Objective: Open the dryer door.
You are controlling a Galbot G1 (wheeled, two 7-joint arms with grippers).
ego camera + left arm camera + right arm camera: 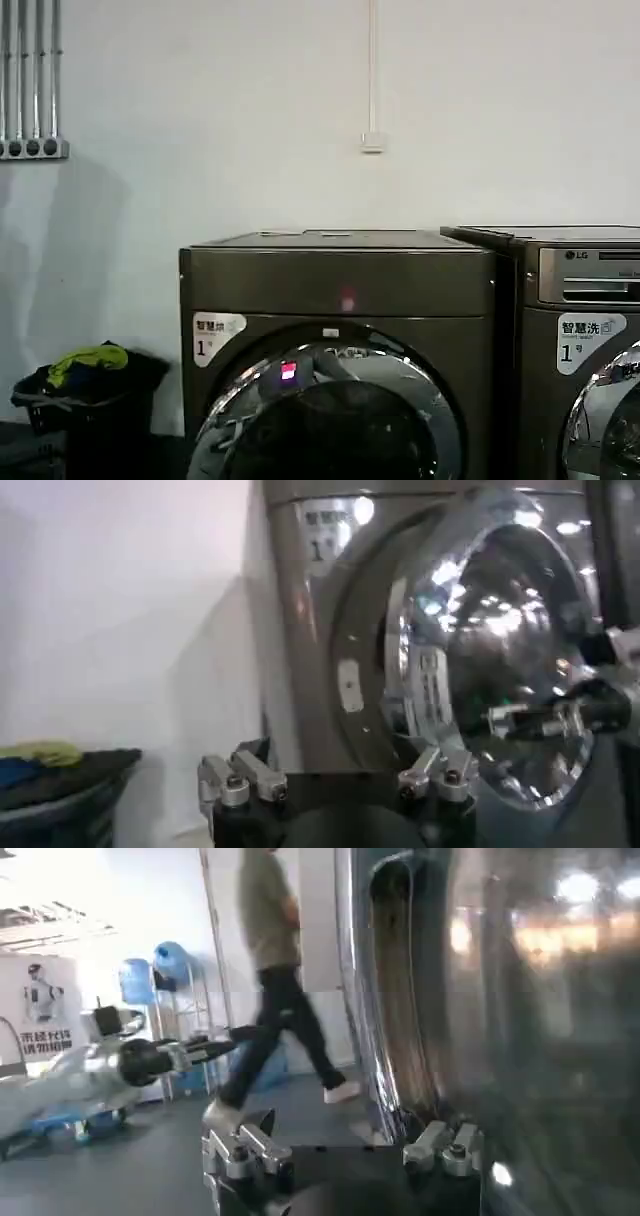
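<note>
The dryer (340,275) is a dark bronze-grey box with a small pink light and a white "1" sticker. The dryer door (325,415), a wide chrome ring round dark glass, fills its lower front. From the side, the dryer door (480,650) bulges out from the front panel; I cannot tell whether it is ajar. My right gripper (500,720) hovers in front of the door near its far rim. In its own wrist view the right gripper (340,1148) is open, one finger (440,1143) close to the door's chrome edge (400,998). My left gripper (340,780) is open and holds nothing, in front of the dryer, facing the door's left side.
The LG-marked machine (580,330) stands tight against the dryer's right side. A dark laundry basket (85,400) with yellow-green cloth sits on the floor to the left, by the white wall. A person (275,978) walks across the room farther off, near blue water bottles (170,968).
</note>
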